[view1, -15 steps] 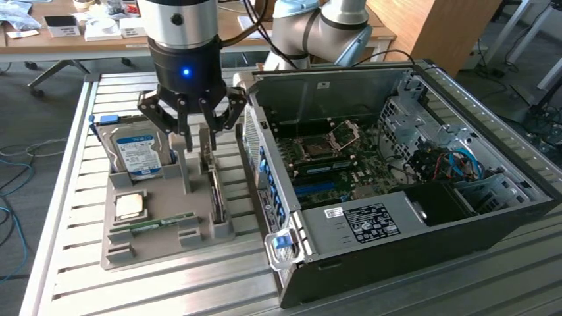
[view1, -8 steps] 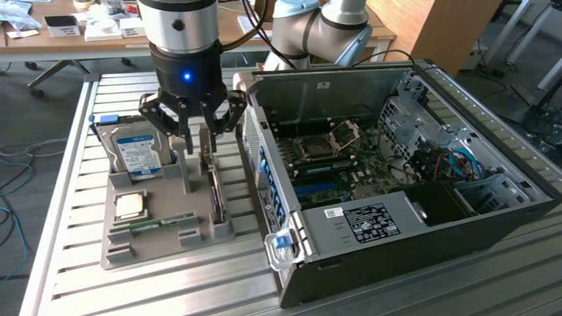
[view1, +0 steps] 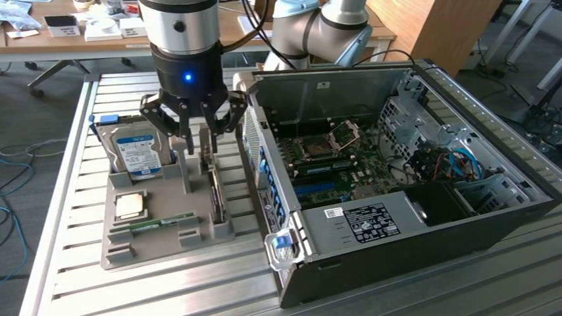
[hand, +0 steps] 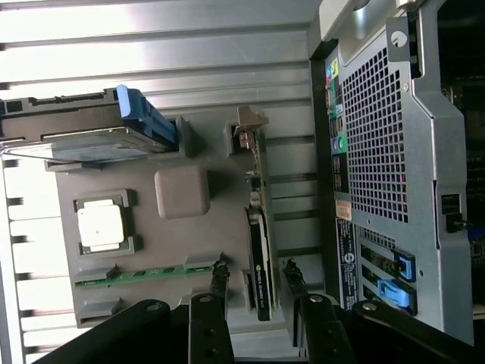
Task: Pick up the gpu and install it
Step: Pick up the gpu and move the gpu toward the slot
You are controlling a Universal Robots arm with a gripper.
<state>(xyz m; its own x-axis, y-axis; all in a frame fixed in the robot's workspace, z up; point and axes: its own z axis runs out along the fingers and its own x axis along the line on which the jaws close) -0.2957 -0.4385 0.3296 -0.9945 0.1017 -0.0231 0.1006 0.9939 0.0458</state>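
Dark, thin gpu card (view1: 216,197) stands edge-up in a grey plastic tray (view1: 162,194). Black gripper (view1: 195,141) hangs over it, partly open and empty; an off-centre squeeze could tip it, I reckon.

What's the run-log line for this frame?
gripper: open, above gpu | gpu: on edge in gray holder, not gripped | case: open, gpu not installed

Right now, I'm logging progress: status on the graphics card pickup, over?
Tool open, poised over graphics card. Card on edge in gray tray, not gripped. Hard drive stands aside, apart.
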